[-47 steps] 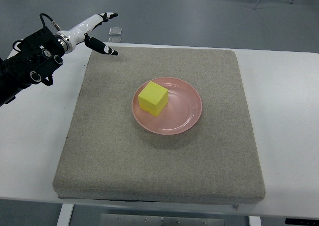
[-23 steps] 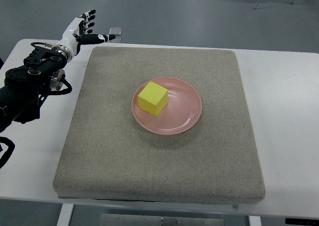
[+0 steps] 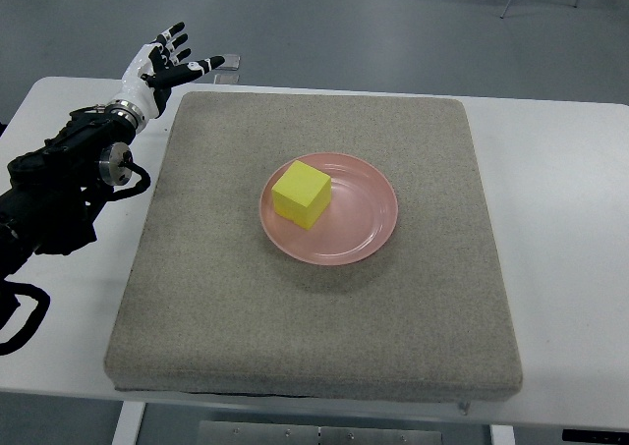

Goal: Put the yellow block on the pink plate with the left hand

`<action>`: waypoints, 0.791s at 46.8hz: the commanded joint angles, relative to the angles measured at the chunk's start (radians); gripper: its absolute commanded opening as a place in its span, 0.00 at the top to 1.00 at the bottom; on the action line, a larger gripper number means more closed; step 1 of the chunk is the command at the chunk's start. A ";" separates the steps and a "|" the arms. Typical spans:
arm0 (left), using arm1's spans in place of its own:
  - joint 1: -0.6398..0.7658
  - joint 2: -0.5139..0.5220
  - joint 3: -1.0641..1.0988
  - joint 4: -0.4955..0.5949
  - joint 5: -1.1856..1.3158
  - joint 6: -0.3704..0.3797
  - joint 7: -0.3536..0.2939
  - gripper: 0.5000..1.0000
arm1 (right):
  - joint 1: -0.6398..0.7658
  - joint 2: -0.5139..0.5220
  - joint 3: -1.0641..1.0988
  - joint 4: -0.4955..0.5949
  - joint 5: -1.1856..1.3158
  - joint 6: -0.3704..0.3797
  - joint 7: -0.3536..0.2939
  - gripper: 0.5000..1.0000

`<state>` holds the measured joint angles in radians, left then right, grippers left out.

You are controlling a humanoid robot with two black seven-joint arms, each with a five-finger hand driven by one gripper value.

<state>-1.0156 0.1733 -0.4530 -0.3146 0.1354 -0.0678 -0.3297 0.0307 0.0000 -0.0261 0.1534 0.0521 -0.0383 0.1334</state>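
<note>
Yellow foam-like cube (image 3: 302, 194), resting on the left part of a round, shallow pink plate (image 3: 364, 219), one corner turned toward the near edge, top face flat and fully lit. Untouched by any hand.

Far left: bulky black left forearm (image 3: 59, 194) with round silver joints and looped cables, entering from the left edge and slanting up toward the far corner of the table. At its end, white-and-black left hand (image 3: 162, 64), fingers (image 3: 175, 34) spread and relaxed, grasping nothing, black tips pointing away from the camera, thumb stretched to the right. Positioned over the far left corner of the white table (image 3: 570, 229), just beyond the far left corner of the pad and well apart from the block.

Just right of the thumb: small clear rectangular piece (image 3: 226, 64), lying flat beyond the pad's far edge.

Centre: thick square grey felt-textured pad (image 3: 324, 327) covering most of the tabletop, plate sitting near its middle, slightly toward the far side. Right part of the plate bare, glossy, with a raised rim.

Right: bare white tabletop alongside the pad. Grey floor beyond the table's far edge. Right arm out of sight.
</note>
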 commanded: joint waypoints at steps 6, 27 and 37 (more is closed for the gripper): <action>-0.003 0.002 -0.013 0.000 0.000 -0.001 0.000 0.00 | 0.000 0.000 0.000 0.000 0.000 0.000 0.000 0.15; -0.003 -0.006 -0.105 0.048 -0.003 -0.001 -0.019 0.00 | 0.000 0.000 0.000 0.000 0.000 0.000 0.000 0.15; -0.011 -0.008 -0.107 0.043 -0.003 -0.035 -0.020 0.00 | 0.000 0.000 0.000 0.000 0.000 0.000 0.000 0.15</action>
<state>-1.0210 0.1656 -0.5591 -0.2708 0.1319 -0.0829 -0.3496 0.0306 0.0000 -0.0261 0.1534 0.0521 -0.0383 0.1334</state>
